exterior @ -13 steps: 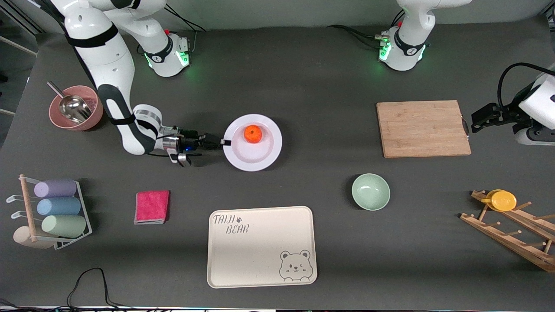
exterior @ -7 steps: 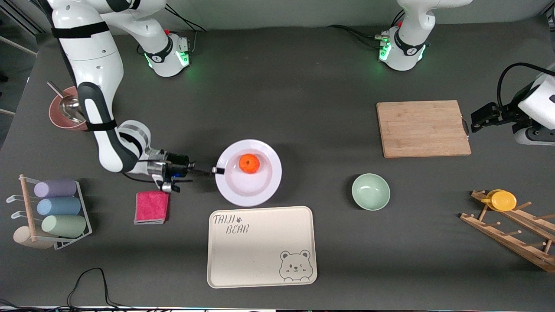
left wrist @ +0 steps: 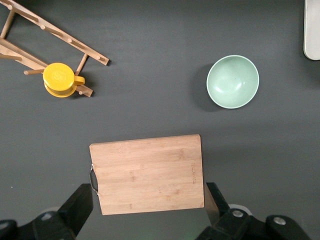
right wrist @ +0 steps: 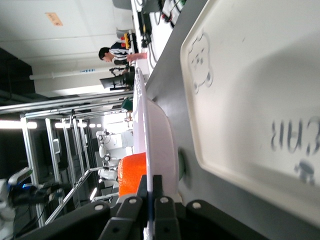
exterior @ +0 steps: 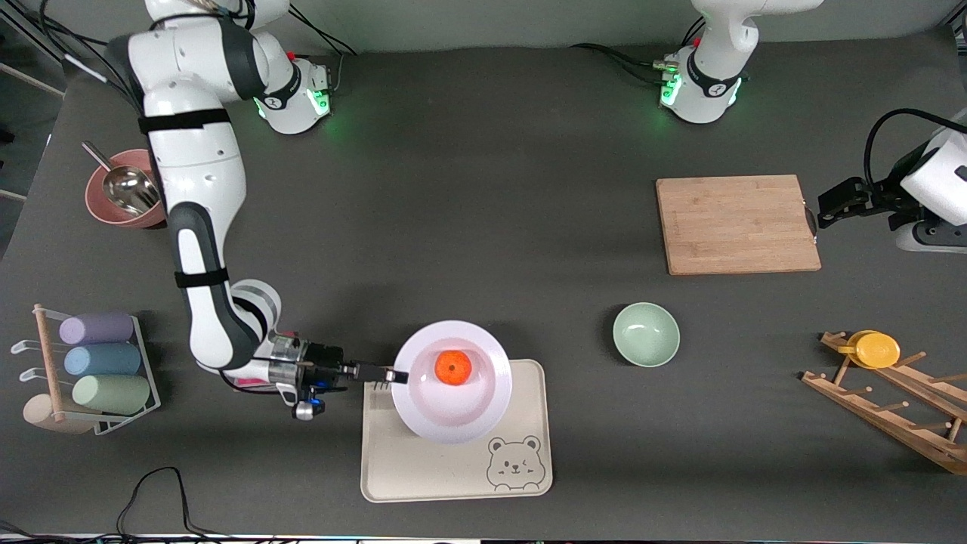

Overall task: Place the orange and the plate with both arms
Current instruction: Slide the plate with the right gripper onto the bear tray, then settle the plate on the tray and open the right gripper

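Observation:
The white plate (exterior: 483, 400) carries the orange (exterior: 453, 367) in its middle and hangs level over the beige bear tray (exterior: 453, 468), covering the tray's upper part. My right gripper (exterior: 393, 374) is shut on the plate's rim at the side toward the right arm's end. In the right wrist view the right gripper (right wrist: 156, 182) pinches the thin plate rim (right wrist: 150, 125), with the orange (right wrist: 131, 172) beside it and the tray (right wrist: 250, 100) a little below. My left gripper (exterior: 829, 204) waits open and empty over the table beside the cutting board; in the left wrist view the left gripper (left wrist: 147, 194) holds nothing.
A mint-green bowl (exterior: 646, 334) sits beside the tray toward the left arm's end. A wooden cutting board (exterior: 736, 224) lies farther back. A wooden rack with a yellow cup (exterior: 876, 349), a rack of pastel cups (exterior: 98, 363) and a pink bowl with scoop (exterior: 125, 189) line the table's ends.
My right arm has carried the plate with the orange toward the front camera, from the table's middle to over the bear tray. The left arm has not moved.

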